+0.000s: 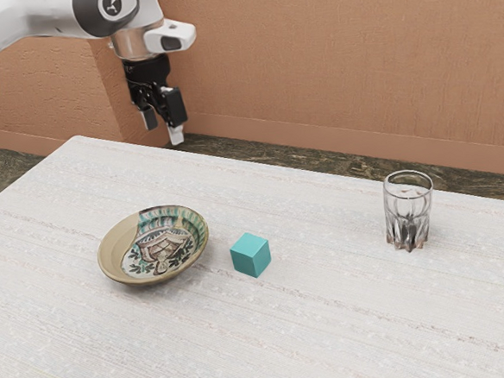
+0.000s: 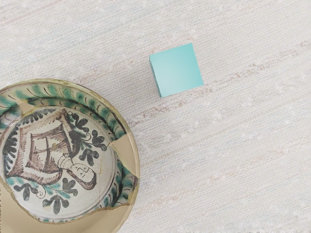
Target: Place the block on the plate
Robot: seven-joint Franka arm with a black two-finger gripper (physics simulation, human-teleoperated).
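In the exterior view, the teal block [image 1: 251,255] sits at three o'clock from the patterned plate [image 1: 163,247]. The glass [image 1: 408,213] stands at half past two from the block. The gripper [image 1: 163,133] hangs at twelve from the plate, fingers parted.

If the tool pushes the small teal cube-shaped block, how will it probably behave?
The teal block would probably slide rather than roll, since its sides are flat. Tipping seems unlikely, as it is about as wide as tall. It looks solid, so it likely keeps its shape.
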